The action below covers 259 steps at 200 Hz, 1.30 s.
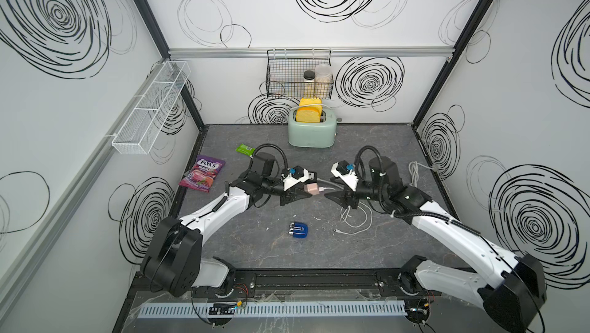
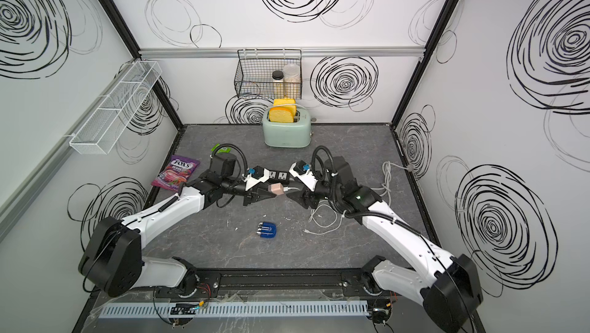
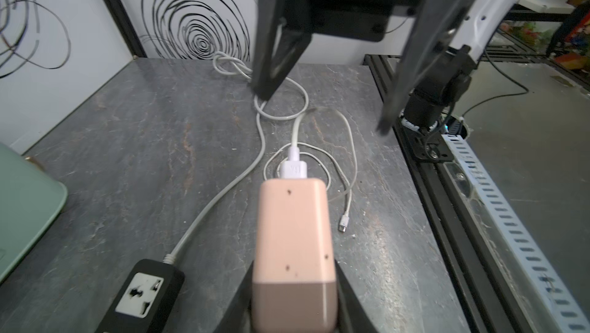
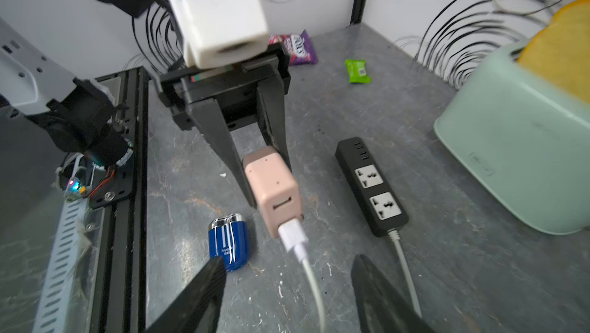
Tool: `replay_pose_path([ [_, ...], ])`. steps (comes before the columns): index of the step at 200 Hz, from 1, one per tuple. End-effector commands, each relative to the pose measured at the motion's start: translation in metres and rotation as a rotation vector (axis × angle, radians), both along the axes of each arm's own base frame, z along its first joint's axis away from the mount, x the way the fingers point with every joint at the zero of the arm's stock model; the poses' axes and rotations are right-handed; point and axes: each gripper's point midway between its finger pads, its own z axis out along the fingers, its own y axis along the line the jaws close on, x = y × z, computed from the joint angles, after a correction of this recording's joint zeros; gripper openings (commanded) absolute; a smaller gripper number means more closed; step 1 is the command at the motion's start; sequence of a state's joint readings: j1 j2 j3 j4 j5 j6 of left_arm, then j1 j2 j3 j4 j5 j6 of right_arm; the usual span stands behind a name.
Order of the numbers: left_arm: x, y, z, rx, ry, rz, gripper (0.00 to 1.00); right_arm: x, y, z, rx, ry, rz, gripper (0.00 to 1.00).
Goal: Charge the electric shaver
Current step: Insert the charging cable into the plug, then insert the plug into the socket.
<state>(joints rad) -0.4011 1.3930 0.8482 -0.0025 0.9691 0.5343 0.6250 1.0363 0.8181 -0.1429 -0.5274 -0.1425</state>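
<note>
Left jaws clamped on the pink cube-shaped plastic plug adapter (image 1: 312,188). Translucent blue rounded electric shaver (image 1: 298,229) lies flat on the grey stone-look worktop (image 1: 255,251), base-ward of the gap between both jaws, touching neither. It looks light, rigid and glossy, so likely slippery. Pinch across the mid-body, clear of the silver heads. White USB charging cable (image 4: 311,280) is plugged into the adapter. Right jaws stand apart, straddling the cable, holding nothing. Count: one shaver, one adapter, one USB cable, one black power strip (image 4: 372,184).

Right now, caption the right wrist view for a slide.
Left hand grips pink adapter, cable plugged in; right hand open; shaver lies on table.
</note>
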Motion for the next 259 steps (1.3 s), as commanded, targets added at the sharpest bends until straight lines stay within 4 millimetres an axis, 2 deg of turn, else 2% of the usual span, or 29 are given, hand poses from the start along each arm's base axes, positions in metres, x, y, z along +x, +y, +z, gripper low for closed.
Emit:
replay_pose_path([
  [1, 0.020, -0.002, 0.023, -0.077, -0.041, 0.052, 0.00, -0.005, 0.006, 0.045, 0.264, 0.069, -0.068, 0.74],
  [18, 0.027, -0.003, 0.024, -0.077, -0.010, 0.083, 0.00, -0.009, 0.011, 0.055, 0.365, 0.161, -0.104, 0.76],
  [21, 0.028, -0.004, 0.024, -0.078, -0.005, 0.088, 0.00, -0.009, 0.011, 0.056, 0.380, 0.174, -0.116, 0.83],
  [24, 0.029, -0.004, 0.024, -0.078, 0.001, 0.095, 0.00, -0.010, 0.012, 0.058, 0.394, 0.187, -0.123, 0.85],
  [49, 0.031, -0.005, 0.025, -0.084, 0.049, 0.114, 0.00, -0.012, 0.019, 0.066, 0.513, 0.279, -0.184, 0.86],
  [91, 0.022, -0.009, 0.034, -0.102, 0.057, 0.106, 0.00, 0.020, 0.017, 0.028, 0.623, 0.557, -0.416, 0.85],
  [125, 0.017, -0.012, 0.041, -0.128, 0.069, 0.098, 0.00, 0.034, 0.027, 0.020, 0.663, 0.636, -0.485, 0.83],
  [151, 0.015, -0.013, 0.037, -0.128, 0.082, 0.102, 0.00, 0.046, 0.036, 0.012, 0.647, 0.681, -0.530, 0.74],
  [186, 0.013, -0.014, 0.036, -0.140, 0.084, 0.097, 0.00, 0.051, 0.042, 0.003, 0.663, 0.736, -0.551, 0.72],
  [217, 0.011, -0.014, 0.036, -0.143, 0.091, 0.086, 0.00, 0.054, 0.043, -0.002, 0.686, 0.750, -0.551, 0.54],
  [259, 0.010, -0.013, 0.035, -0.146, 0.098, 0.080, 0.00, 0.053, 0.053, 0.000, 0.687, 0.772, -0.495, 0.44],
])
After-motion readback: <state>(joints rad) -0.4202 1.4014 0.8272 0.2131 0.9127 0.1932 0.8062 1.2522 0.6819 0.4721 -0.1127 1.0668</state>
